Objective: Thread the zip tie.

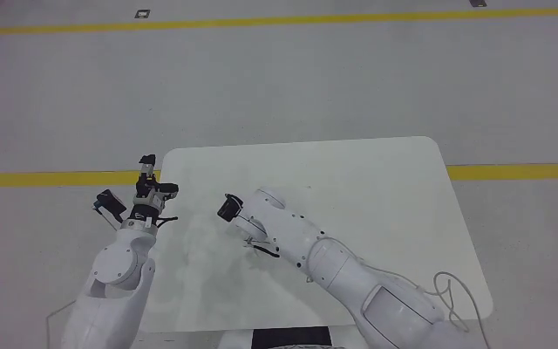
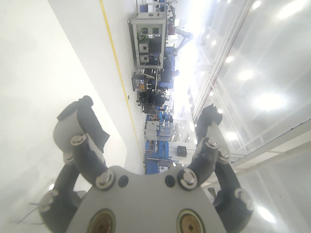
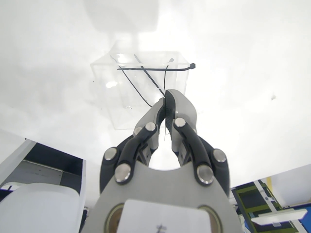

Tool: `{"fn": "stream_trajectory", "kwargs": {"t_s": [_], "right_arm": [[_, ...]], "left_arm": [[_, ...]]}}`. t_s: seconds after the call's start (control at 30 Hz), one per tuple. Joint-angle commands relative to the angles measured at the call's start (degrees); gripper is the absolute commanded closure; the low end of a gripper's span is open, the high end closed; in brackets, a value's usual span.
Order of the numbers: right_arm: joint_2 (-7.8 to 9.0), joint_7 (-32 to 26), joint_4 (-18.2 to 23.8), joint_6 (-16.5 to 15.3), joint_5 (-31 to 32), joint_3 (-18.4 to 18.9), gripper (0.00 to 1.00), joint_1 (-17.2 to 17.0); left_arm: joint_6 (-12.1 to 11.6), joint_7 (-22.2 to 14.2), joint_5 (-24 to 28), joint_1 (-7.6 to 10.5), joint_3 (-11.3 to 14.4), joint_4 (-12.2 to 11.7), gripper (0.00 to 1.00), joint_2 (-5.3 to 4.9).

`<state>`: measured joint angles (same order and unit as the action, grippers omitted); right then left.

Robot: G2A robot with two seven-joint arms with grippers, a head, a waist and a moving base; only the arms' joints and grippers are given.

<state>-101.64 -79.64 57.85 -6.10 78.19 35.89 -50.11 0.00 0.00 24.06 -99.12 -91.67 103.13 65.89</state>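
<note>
My right gripper (image 3: 166,97) is shut on a thin black zip tie (image 3: 165,81); the strap runs up from the fingertips towards a clear plastic box (image 3: 107,90), and a short end hangs behind the pads. Several more black zip ties stand in that box, and one (image 3: 155,69) lies across its top rim, head sticking out to one side. In the top view the right gripper (image 1: 227,209) is over the table's left middle. My left gripper (image 1: 131,183) stands open and holds nothing at the table's left edge, its fingers (image 2: 82,115) spread wide and pointing out into the room.
The white table (image 1: 349,183) has rounded corners and bare surface across its right half. Thin black zip tie ends (image 2: 31,209) show beside the left wrist. Grey floor with yellow lines (image 1: 261,21) surrounds the table.
</note>
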Motion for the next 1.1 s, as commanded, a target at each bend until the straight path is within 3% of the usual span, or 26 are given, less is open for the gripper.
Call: {"fn": "stream_trajectory", "kwargs": {"t_s": [0.0, 0.53, 1.07], "right_arm": [[0.23, 0.0, 0.2, -0.2, -0.3, 0.0, 1.0, 0.1], [2.54, 0.0, 4.2, -0.2, -2.0, -2.1, 1.0, 0.2], [4.01, 0.0, 3.3, 2.5, -7.1, -7.6, 1.0, 3.7]], "left_arm": [[0.0, 0.0, 0.0, 0.0, 0.0, 0.0, 0.0, 0.0], [0.0, 0.0, 0.0, 0.0, 0.0, 0.0, 0.0, 0.0], [0.0, 0.0, 0.0, 0.0, 0.0, 0.0, 0.0, 0.0]]}}
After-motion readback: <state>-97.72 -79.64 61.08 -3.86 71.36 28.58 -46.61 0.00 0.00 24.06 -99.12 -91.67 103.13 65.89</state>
